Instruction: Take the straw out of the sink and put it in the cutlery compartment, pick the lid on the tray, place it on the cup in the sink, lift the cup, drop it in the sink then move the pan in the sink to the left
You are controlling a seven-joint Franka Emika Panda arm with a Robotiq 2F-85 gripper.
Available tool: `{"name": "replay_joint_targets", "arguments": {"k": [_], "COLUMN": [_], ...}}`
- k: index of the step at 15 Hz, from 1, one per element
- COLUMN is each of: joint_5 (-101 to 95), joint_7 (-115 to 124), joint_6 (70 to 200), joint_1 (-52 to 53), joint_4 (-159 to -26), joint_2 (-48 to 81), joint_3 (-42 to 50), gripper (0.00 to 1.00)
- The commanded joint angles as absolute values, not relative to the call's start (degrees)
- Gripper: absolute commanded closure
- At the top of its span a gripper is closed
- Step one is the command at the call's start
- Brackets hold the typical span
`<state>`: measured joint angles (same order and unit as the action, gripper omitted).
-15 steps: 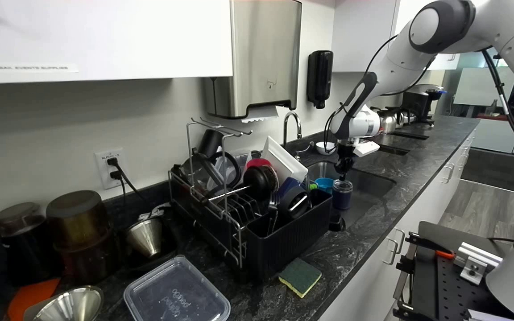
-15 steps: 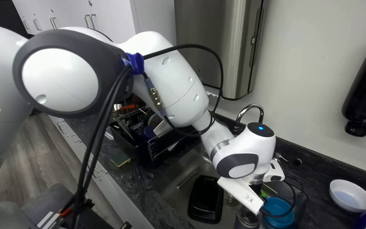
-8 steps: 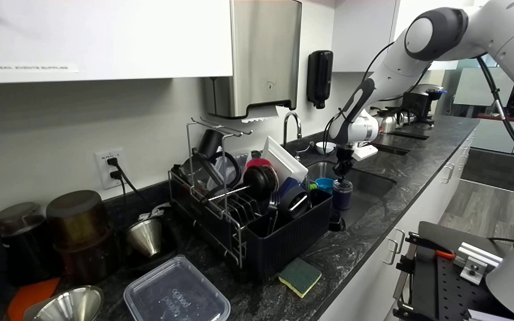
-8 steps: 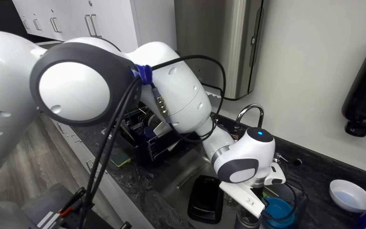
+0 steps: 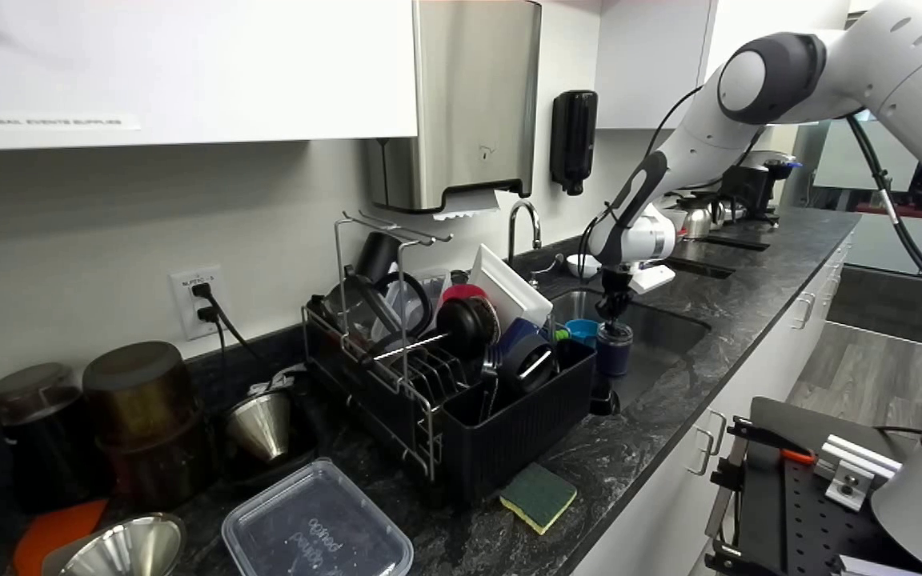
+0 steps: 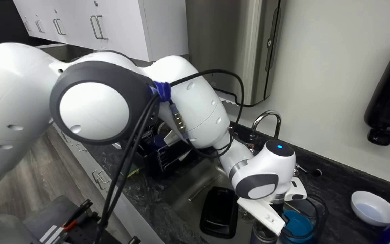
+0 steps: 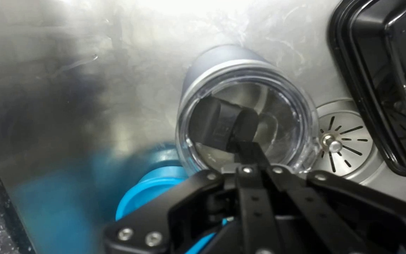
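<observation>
Lid [image 7: 271, 114] looks seated on the cup [image 5: 614, 356], end effector [image 7: 247, 146] pressed together; guessing the lift and pan [image 6: 219, 210] shove remain.

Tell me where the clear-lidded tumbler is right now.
The tumbler stands in the sink, near the wrist view's centre, under the claw, with the blue container at its lower left and the drain strainer on its right.
</observation>
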<state>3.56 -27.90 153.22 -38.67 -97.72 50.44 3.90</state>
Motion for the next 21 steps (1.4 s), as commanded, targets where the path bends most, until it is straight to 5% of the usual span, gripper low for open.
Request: {"name": "replay_joint_targets", "arguments": {"k": [1, 21], "joint_5": [2.4, 0.8], "joint_7": [-26.8, -27.4], "joint_6": [153.0, 144.0], "joint_1": [-38.8, -38.2], "joint_4": [-95.4, -86.0], "joint_2": [52.4, 58.0], "joint_3": [3.9, 4.2], "gripper": [1.0, 1.0]}}
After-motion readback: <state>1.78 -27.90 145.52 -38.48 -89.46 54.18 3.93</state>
